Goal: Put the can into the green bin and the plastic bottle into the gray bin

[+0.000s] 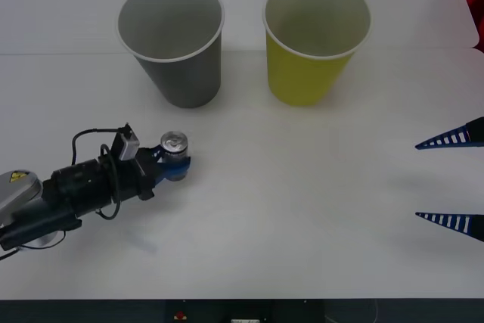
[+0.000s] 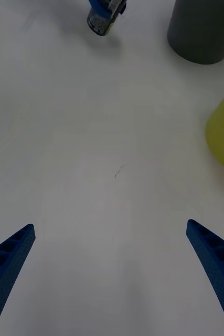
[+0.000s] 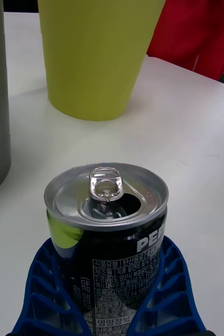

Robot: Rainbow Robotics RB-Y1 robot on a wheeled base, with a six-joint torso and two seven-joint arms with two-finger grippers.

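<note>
My left gripper [image 1: 176, 163] is shut on the can [image 1: 175, 143], a small dark can with a silver top and pull tab, held upright in front of the gray bin [image 1: 172, 35]. In the left wrist view the blue fingers [image 3: 41, 286] wrap both sides of the can [image 3: 106, 220]. The green bin [image 1: 314, 35] stands upright to the right of the gray bin. My right gripper [image 1: 452, 179] is open at the table's right edge, far from both bins, with nothing between its fingers. The plastic bottle is out of view.
The white table [image 1: 302, 209] has open room between the two arms. The two cups stand close together at the back. Something red [image 1: 478, 5] lies beyond the table's far right corner.
</note>
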